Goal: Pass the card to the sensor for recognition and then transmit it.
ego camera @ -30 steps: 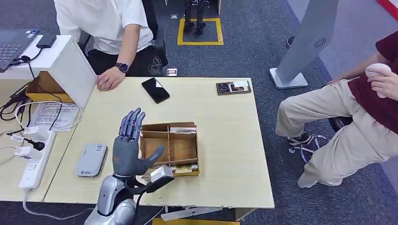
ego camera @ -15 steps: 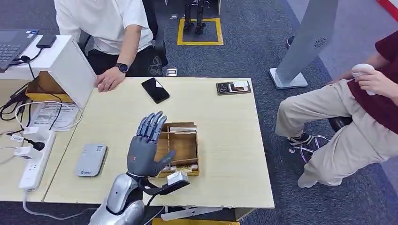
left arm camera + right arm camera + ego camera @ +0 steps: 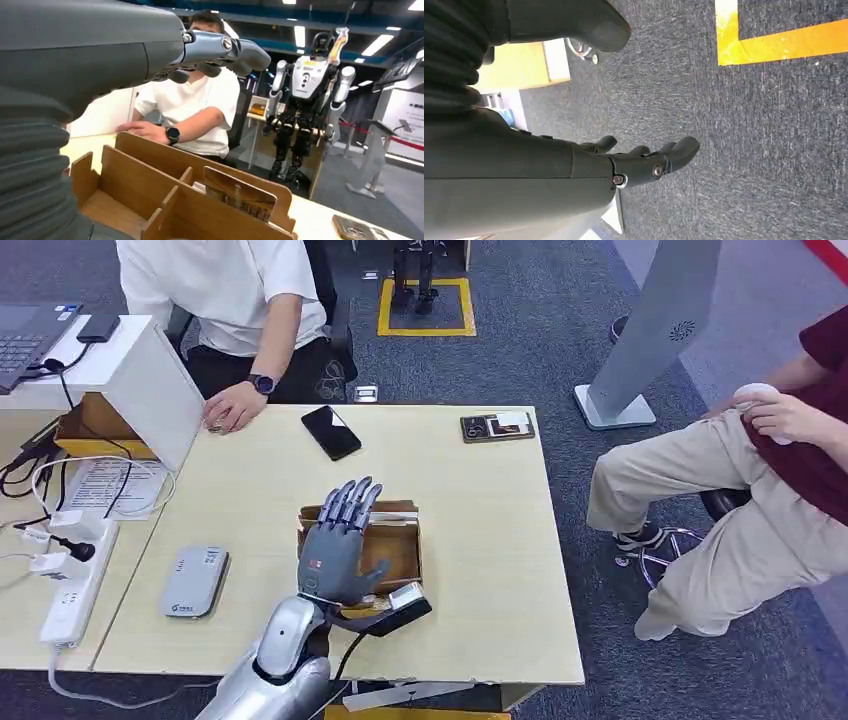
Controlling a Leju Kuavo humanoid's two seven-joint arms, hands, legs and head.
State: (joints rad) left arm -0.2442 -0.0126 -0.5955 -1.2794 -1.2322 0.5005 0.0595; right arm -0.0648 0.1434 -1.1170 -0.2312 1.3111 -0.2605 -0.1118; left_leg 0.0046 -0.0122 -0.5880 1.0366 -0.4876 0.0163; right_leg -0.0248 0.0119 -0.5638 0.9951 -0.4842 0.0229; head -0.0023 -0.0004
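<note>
The left hand (image 3: 338, 545) has moved right across the counter (image 3: 480, 540) since a second ago and now hovers over the box (image 3: 405, 540), fingers spread and holding nothing. The card (image 3: 239, 194) stands upright in the box's far compartment, just beyond the fingertips. The right hand (image 3: 644, 160) hangs over the carpet (image 3: 749, 140), fingers loosely apart and empty.

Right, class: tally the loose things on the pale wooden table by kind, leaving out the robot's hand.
Wooden box: 1
Black phone: 1
Grey card reader: 1
Face-down phone: 1
Total: 4
</note>
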